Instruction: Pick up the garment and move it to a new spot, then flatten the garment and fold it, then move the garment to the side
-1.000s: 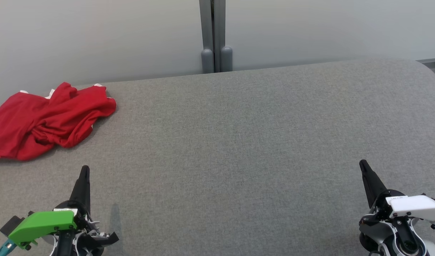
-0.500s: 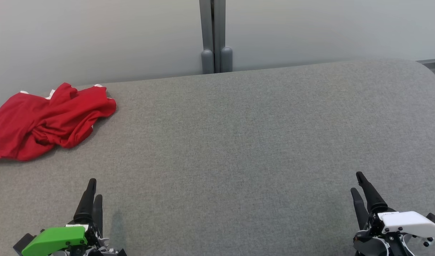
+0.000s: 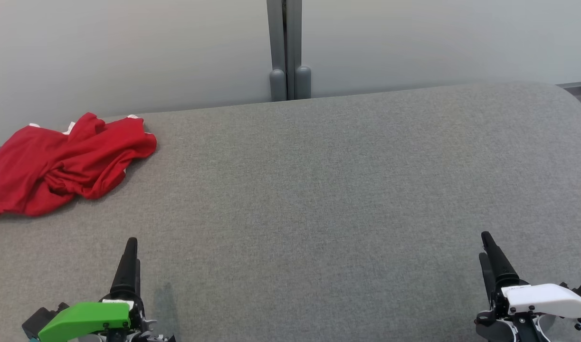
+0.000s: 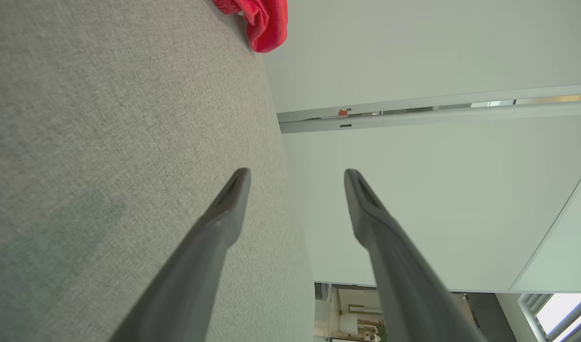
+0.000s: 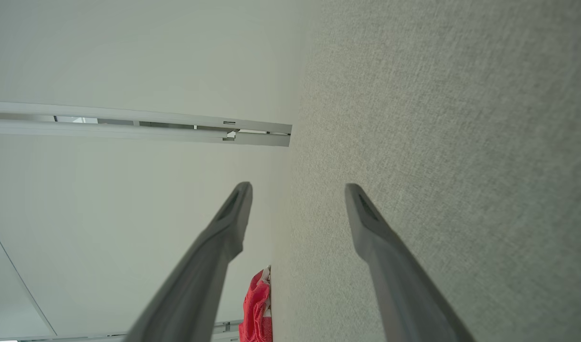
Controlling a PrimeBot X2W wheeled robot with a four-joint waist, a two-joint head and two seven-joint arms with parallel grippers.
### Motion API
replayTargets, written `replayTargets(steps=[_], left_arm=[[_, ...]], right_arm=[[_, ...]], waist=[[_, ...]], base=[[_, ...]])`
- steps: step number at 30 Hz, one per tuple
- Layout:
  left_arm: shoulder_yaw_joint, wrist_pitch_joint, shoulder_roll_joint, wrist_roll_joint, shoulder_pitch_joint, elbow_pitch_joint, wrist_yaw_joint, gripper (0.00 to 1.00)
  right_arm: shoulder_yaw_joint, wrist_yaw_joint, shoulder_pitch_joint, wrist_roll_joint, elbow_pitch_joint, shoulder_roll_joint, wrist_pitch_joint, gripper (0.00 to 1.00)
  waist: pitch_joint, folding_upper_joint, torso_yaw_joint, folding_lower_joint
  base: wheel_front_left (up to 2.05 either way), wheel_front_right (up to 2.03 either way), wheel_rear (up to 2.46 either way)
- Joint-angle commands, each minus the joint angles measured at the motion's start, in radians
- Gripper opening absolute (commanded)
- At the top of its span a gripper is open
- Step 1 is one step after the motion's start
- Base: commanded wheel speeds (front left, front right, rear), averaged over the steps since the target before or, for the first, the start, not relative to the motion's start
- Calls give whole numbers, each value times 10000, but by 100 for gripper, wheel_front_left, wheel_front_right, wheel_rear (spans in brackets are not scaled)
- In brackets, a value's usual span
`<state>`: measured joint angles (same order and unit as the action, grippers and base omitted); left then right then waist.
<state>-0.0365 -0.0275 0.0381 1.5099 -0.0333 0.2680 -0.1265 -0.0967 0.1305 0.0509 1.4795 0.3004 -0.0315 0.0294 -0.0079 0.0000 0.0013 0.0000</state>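
Your red garment (image 3: 67,164) lies crumpled at the bench's (image 3: 319,190) far-left edge, its long axis running roughly 8 to 2 o'clock. It sits at 11 o'clock from the left gripper (image 3: 132,251), whose fingers are apart and empty, so that arm is nearer. The right gripper (image 3: 483,244), also apart, is well away from it.

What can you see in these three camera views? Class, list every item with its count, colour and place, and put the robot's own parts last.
garment: 1, red with white trim, crumpled at the table's far left
table: 1, grey fabric top, across the head view
wall panels: 2, pale grey, behind the table
posts: 2, grey, upright between the panels
left gripper: 1, dark fingers, green cover, lower left, open
right gripper: 1, dark fingers, white cover, lower right, open
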Motion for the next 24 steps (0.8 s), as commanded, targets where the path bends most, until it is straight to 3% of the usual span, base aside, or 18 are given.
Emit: replayTargets(steps=[1, 24], left_arm=[[43, 116, 51, -349, -89, -237, -19, 100], [701, 981, 84, -5088, -5, -1307, 620, 100]], right_arm=[[-66, 1, 42, -518, -225, -86, -129, 100], [411, 1, -253, -6119, -1575, -126, -996, 100]], waist=[[-8, 0, 2, 0], [-76, 0, 2, 0]], base=[[0, 0, 0], [0, 0, 0]])
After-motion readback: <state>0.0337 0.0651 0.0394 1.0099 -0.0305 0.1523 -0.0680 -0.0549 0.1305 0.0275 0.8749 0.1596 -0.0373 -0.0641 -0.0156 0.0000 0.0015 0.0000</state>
